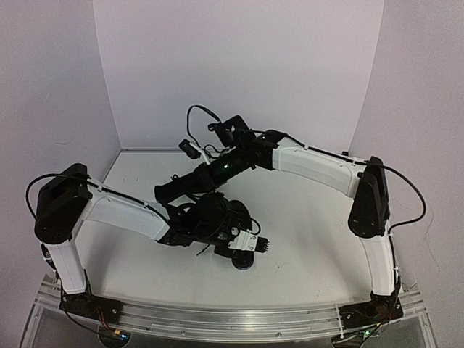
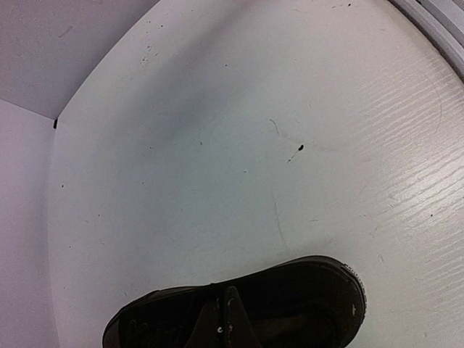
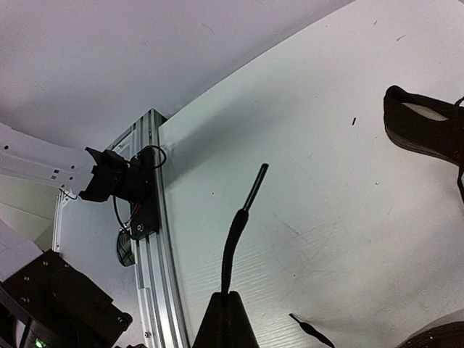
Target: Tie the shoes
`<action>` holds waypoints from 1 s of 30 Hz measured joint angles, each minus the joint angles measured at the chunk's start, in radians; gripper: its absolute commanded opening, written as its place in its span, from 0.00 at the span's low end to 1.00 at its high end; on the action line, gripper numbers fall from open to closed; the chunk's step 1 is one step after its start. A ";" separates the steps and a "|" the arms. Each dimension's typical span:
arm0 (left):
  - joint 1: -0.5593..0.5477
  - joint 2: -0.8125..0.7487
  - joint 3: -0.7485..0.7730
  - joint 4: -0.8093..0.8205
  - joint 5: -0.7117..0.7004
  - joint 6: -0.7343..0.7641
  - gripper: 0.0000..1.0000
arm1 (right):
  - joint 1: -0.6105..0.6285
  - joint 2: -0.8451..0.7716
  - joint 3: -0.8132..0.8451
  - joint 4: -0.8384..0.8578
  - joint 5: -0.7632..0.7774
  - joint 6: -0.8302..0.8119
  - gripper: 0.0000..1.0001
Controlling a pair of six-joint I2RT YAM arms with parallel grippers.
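From above, the left arm (image 1: 123, 210) and the right arm (image 1: 319, 167) rise from the rail (image 1: 232, 319) and meet in a black knot over the table (image 1: 319, 239), well away from the rail. In that knot the shoes cannot be told from the dark hardware, and neither claw's jaws can be read. In the left wrist view, the left claw (image 2: 221, 322) is pressed fully closed, its tip low in the picture and right over a shoe (image 2: 304, 290). The shoe lies flat on the white table with one rounded end toward the side where a strip of the rail crosses the far upper corner, well apart from it. I cannot tell whether the closed tip pinches any part of the shoe or only rests above it. In the right wrist view, the right claw (image 3: 226, 315) is closed tight on a lace (image 3: 233, 232), which sticks out from the fingertips in a slight curve to its stiff end, running roughly alongside the rail and near it without touching. A loose lace end (image 3: 310, 330) lies on the table just beside the claw, on the side away from the rail. One end of a shoe (image 3: 424, 130) juts in at the edge farthest from the rail. A dark shape (image 3: 435, 337) in the corner on that same side is too cropped to name.
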 measured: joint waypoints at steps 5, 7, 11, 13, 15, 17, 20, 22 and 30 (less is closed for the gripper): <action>-0.006 0.007 0.000 -0.001 -0.003 0.009 0.00 | 0.010 0.008 0.009 -0.040 -0.021 -0.038 0.00; -0.008 0.013 0.000 -0.001 -0.004 0.011 0.00 | 0.010 0.012 0.010 -0.055 -0.028 -0.051 0.01; -0.013 0.023 0.000 -0.002 -0.005 0.012 0.00 | 0.015 0.020 0.011 -0.077 -0.042 -0.068 0.13; -0.014 0.029 0.000 -0.003 -0.006 0.012 0.00 | 0.019 0.022 0.011 -0.087 -0.049 -0.076 0.22; -0.015 0.031 0.000 -0.004 -0.008 0.013 0.00 | 0.022 0.022 0.011 -0.095 -0.060 -0.081 0.30; -0.016 0.032 0.000 -0.004 -0.011 0.013 0.00 | 0.025 0.022 0.015 -0.102 -0.067 -0.085 0.38; -0.016 0.032 0.000 -0.004 -0.012 0.013 0.00 | 0.026 0.023 0.021 -0.105 -0.073 -0.090 0.52; -0.016 0.032 0.000 -0.007 -0.012 0.014 0.00 | 0.028 0.022 0.022 -0.105 -0.074 -0.087 0.55; -0.015 0.032 0.000 -0.011 -0.012 0.010 0.00 | 0.000 0.009 0.026 -0.116 -0.032 -0.069 0.61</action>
